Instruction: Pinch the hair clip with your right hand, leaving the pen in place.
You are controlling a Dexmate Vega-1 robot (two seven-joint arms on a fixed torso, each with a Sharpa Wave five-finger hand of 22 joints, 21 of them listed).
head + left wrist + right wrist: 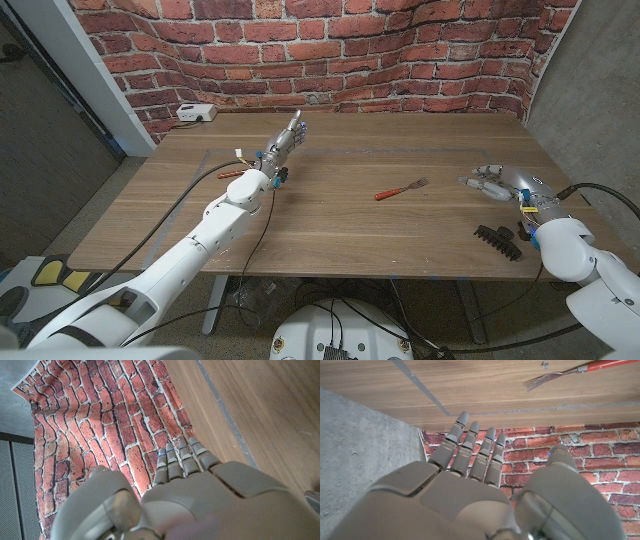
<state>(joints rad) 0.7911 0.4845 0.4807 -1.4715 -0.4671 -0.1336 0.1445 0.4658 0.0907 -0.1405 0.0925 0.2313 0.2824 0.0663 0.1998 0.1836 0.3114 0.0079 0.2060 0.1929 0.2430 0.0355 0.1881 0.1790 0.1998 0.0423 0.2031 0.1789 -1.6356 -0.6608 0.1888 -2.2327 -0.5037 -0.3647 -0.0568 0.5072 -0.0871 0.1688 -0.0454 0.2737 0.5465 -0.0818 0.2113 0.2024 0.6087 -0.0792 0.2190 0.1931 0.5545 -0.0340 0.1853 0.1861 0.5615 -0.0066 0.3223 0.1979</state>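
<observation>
The hair clip [497, 241], black and toothed, lies near the table's front right edge, its long axis apparently running slantwise toward that edge. The right hand [500, 182] hovers just beyond it, fingers spread, holding nothing, so the reach runs back toward the robot. The left hand [284, 141], also spread and empty, stands well apart.

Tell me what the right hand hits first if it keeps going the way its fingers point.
Probably nothing on the table: the right hand points along bare wood, past the fork, toward the brick wall. Depth is unclear.
</observation>
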